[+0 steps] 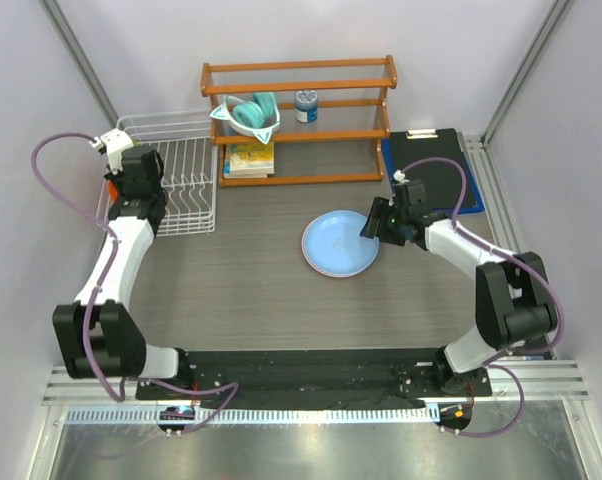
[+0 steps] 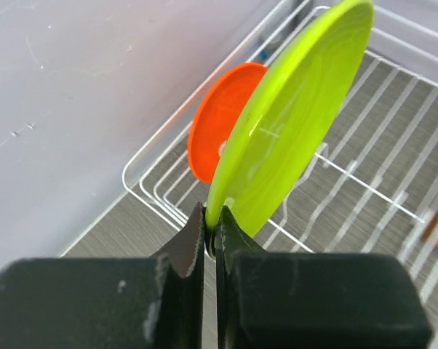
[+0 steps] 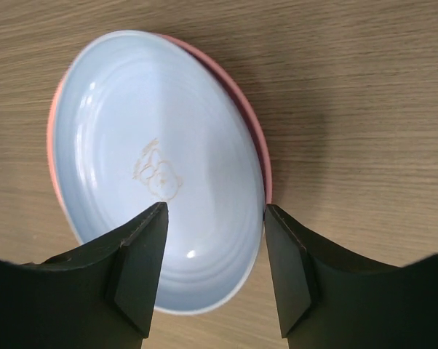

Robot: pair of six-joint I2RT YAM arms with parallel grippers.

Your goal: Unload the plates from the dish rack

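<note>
Over the dish rack (image 2: 364, 184), my left pincer (image 2: 210, 231) pinches the lime green plate (image 2: 292, 123) by its rim. It stretches toward one o'clock, edge-on.

The grey wood-grain table (image 1: 251, 290) carries an orange-brown wooden shelf (image 1: 301, 90) standing at its far edge. A white wire dish rack (image 1: 191, 150) sits on the tabletop just beside the shelf's left end, and a blue clipboard (image 1: 436, 170) with a black face lies flat just beside its right end. In front of the shelf, out in the middle of the table, a pink plate (image 3: 257, 142) lies flat on the surface with a light blue plate (image 1: 336, 240) stacked in it.
</note>
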